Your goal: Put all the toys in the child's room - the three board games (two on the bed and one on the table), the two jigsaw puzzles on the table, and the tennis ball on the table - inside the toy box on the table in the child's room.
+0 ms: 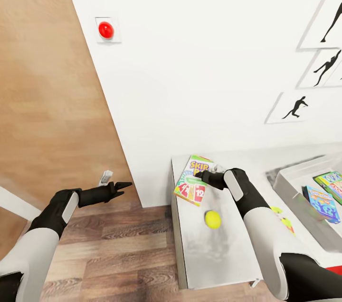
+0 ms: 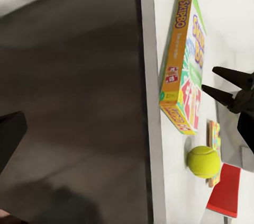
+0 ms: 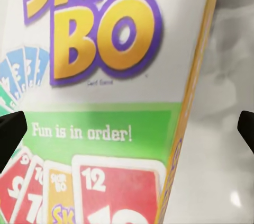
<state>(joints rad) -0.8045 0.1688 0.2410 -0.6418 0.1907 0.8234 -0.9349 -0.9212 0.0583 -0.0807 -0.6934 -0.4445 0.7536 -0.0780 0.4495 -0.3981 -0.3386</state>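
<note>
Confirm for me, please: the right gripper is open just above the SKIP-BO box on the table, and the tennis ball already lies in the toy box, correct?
Not quite. The tennis ball is not in the toy box; the head view shows it on the table, near the SKIP-BO box. The rest holds: the right gripper is open just above that box.

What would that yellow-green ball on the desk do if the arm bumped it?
The tennis ball would probably roll: it is round and sits loose on the smooth table, near its edge. It looks fuzzy, so likely grippy and light. The SKIP-BO box beside it might stop it on that side.
</note>
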